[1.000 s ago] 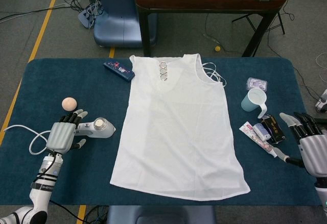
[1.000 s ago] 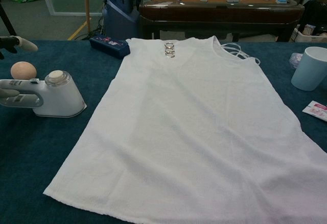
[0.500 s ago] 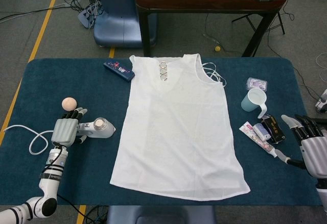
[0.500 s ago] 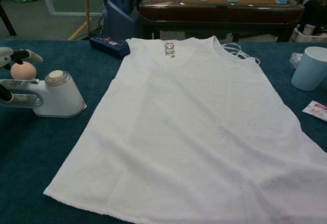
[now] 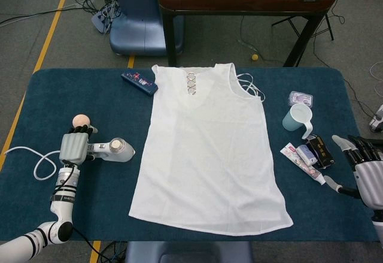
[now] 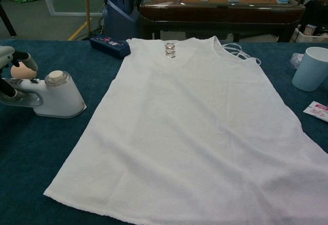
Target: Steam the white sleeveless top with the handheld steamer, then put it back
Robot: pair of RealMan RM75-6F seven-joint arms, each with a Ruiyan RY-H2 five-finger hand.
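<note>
A white cord (image 5: pixel 36 164) loops across the dark blue counter (image 5: pixel 72 95) at the far left, running toward the left hand (image 5: pixel 75 147). That hand sits over the handle of the white handheld steamer (image 5: pixel 114 150), its fingers lying across the handle; the views do not settle whether they are clamped on it or only resting there. The steamer stands on the counter, its body toward 3 o'clock of the hand and just short of the garment's left edge. A small peach ball (image 5: pixel 81 120) lies at 12 o'clock of the hand, just beside the fingertips. At 1 o'clock of the steamer, near the counter's far edge, a dark blue box (image 5: pixel 139 82) rests close to the shoulder of the white sleeveless top (image 5: pixel 209 149). The top lies flat in the middle of the counter, neckline toward 12 o'clock with a row of rings at the centre, hem toward 6 o'clock. At 3 o'clock of the top stands a pale blue mug (image 5: pixel 297 119), with a small clear packet (image 5: pixel 300 99) at its 12 o'clock. At 6 o'clock of the mug lie a tube (image 5: pixel 302 163) and a dark packet (image 5: pixel 320 151) side by side. At the far right the right hand (image 5: pixel 366 170) hovers over the counter's edge, fingers apart and holding nothing.
</note>
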